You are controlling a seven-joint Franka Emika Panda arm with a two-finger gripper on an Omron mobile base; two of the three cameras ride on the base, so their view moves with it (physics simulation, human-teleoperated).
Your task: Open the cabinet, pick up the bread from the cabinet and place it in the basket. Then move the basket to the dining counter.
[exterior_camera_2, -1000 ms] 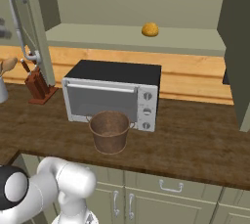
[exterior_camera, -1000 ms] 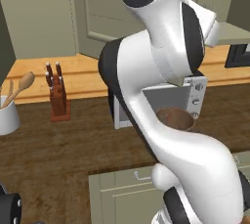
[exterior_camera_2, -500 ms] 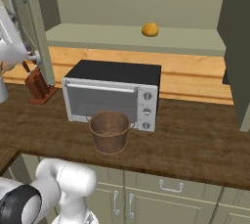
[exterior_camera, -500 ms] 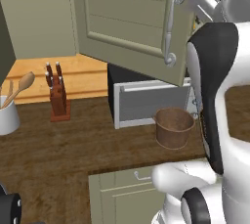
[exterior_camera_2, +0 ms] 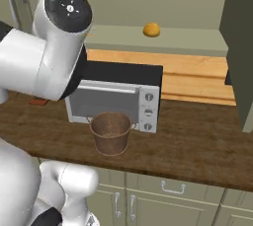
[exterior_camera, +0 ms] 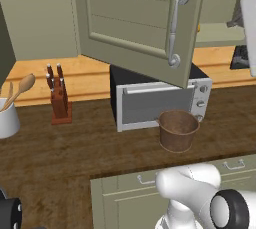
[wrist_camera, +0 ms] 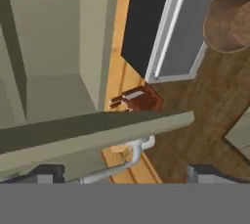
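Tool: the two dark finger tips of the tool (wrist_camera: 122, 173) stand spread wide apart at the bottom of the hand view, gripping nothing; the long curved grey metal handle (wrist_camera: 119, 160) lies between them, just past the tips.
Cabinet door: the olive-green panelled door (exterior_camera: 135, 20) of the wall cabinet hangs swung well out over the silver and black microwave (exterior_camera: 157, 98); the right-hand door (exterior_camera_2: 241, 47) also stands open.
Change: a second ago the arm blocked most of the left base view; it has since swung aside, and the jaws have eased slightly wider, off the handle.
Meaning: the opening step looks finished, and the shelf is now reachable.
Bread: the small round golden-brown roll (exterior_camera_2: 151, 29) sits alone on the pale green cabinet shelf (exterior_camera_2: 197, 47), well above and to the right of the basket.
Basket: the brown bucket-shaped basket (exterior_camera_2: 111, 132) stands upright and empty on the dark brown wood-grain surface (exterior_camera_2: 197, 146), just in front of the microwave.
Next, judged: move across to the roll at about shelf height.
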